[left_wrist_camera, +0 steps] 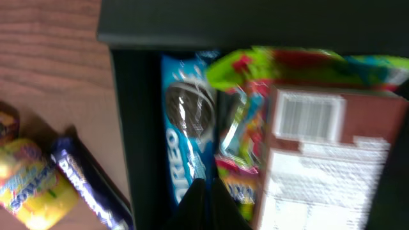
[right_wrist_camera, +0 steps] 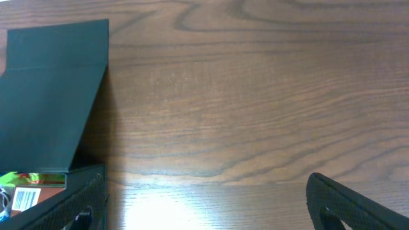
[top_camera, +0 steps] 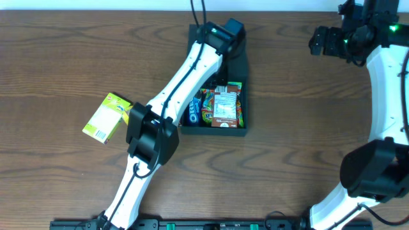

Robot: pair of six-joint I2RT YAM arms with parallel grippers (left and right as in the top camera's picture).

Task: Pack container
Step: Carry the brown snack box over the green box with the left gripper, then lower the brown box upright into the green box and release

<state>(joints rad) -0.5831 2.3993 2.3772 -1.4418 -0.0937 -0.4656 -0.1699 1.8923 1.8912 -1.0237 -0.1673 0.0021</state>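
Note:
The container (top_camera: 214, 132) is a dark teal-green box at mid table, its flap lid (right_wrist_camera: 51, 96) raised at the far end. Inside lie a blue Oreo pack (left_wrist_camera: 185, 128), a green and red candy pack (left_wrist_camera: 255, 70) and a brown carton with a barcode (left_wrist_camera: 319, 160). My left gripper (left_wrist_camera: 206, 185) hangs over the box's far end (top_camera: 225, 33), pointing at the Oreo pack, fingers shut with nothing between them. At the far right of the table my right gripper (right_wrist_camera: 208, 211) is open above bare wood, well clear of the box (top_camera: 323, 39).
A yellow-green snack pack (top_camera: 107, 117) lies on the table left of the box. Just beside the box's left wall rest a yellow pack (left_wrist_camera: 25, 185) and a dark blue bar (left_wrist_camera: 83, 185). My left arm (top_camera: 172, 96) crosses the box's left side.

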